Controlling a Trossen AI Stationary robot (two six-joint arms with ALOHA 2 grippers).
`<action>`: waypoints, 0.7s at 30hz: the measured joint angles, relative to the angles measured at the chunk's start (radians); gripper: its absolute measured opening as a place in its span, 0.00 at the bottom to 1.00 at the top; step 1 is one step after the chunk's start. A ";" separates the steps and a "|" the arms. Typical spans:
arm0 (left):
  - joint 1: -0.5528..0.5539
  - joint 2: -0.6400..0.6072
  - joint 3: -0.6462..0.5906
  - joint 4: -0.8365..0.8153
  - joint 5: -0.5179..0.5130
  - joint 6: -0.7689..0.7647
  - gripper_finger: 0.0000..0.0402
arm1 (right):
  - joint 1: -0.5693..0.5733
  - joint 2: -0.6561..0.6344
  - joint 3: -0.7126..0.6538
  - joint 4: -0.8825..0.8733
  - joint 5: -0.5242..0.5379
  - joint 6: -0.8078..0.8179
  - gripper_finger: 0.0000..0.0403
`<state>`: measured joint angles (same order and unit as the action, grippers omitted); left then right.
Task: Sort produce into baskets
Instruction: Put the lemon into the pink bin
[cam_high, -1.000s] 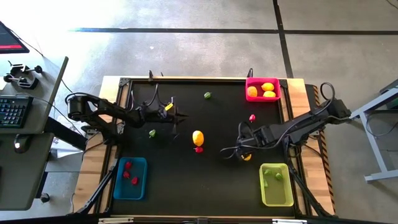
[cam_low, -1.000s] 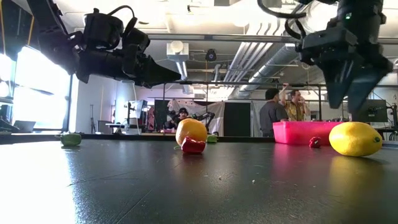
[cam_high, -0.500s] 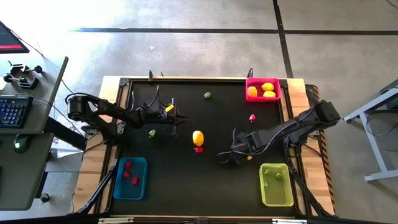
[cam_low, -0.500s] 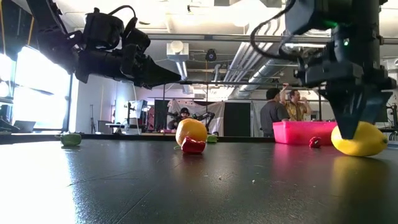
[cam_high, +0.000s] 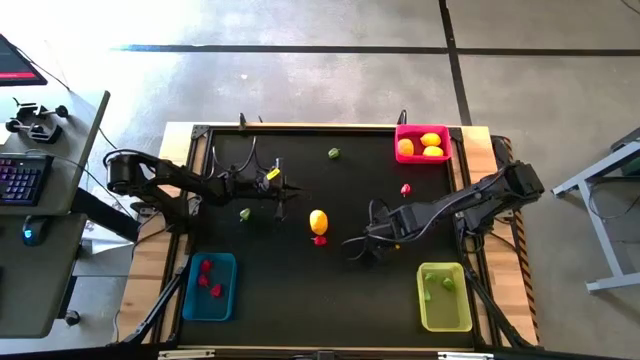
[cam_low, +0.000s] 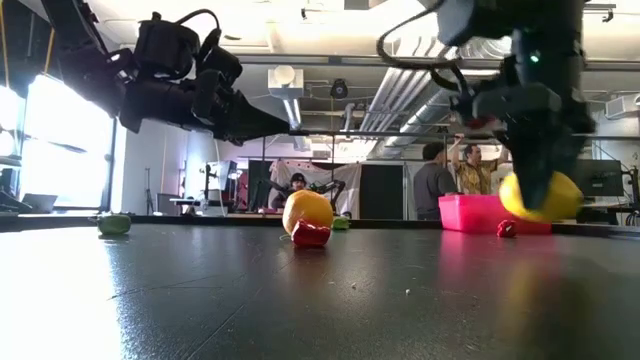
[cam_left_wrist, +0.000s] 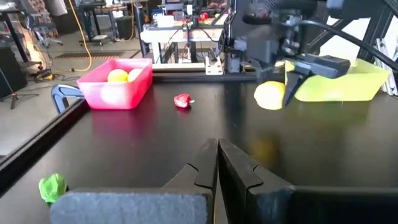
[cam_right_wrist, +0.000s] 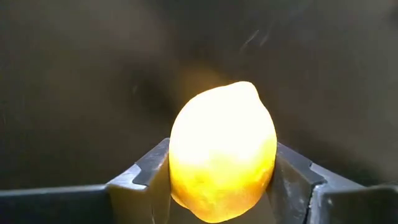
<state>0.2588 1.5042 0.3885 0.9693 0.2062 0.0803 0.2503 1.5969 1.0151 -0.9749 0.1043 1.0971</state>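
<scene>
A yellow lemon (cam_right_wrist: 222, 151) sits clamped between the right gripper's (cam_low: 538, 190) two fingers (cam_right_wrist: 143, 177), one pressed against each side, and in the low view it hangs clear of the black surface (cam_low: 300, 300). From above, that gripper is right of centre, between the loose pieces in the middle and the yellow-green basket (cam_high: 444, 297).

Three baskets stand at the surface's edges. The pink-red basket (cam_high: 421, 143) at the far right corner holds three yellow-orange pieces. The blue basket (cam_high: 209, 286) at the near left holds three red pieces. The yellow-green basket at the near right holds two green pieces.

Five pieces lie loose on the surface: an orange-yellow fruit (cam_high: 318, 220) with a red piece (cam_high: 319, 240) just beside it near the centre, a green piece (cam_high: 245, 213) to the left of them, another green piece (cam_high: 334, 153) near the far edge, and a small red piece (cam_high: 405, 188) near the pink-red basket.

The left gripper (cam_left_wrist: 217, 163) hovers above the surface left of centre, its fingers together and holding nothing.
</scene>
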 joint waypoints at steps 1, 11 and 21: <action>0.000 -0.007 0.000 -0.003 0.000 0.001 0.00 | -0.011 -0.003 0.023 -0.030 0.019 -0.017 0.45; 0.000 -0.078 0.000 -0.086 -0.006 0.010 0.00 | -0.310 -0.011 0.235 -0.303 0.309 -0.318 0.47; 0.000 -0.087 0.000 -0.111 -0.006 0.018 0.00 | -0.799 -0.010 0.246 -0.166 0.433 -0.931 0.47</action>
<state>0.2588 1.4174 0.3885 0.8581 0.1997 0.0983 -0.5487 1.5871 1.2610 -1.1405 0.5375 0.1664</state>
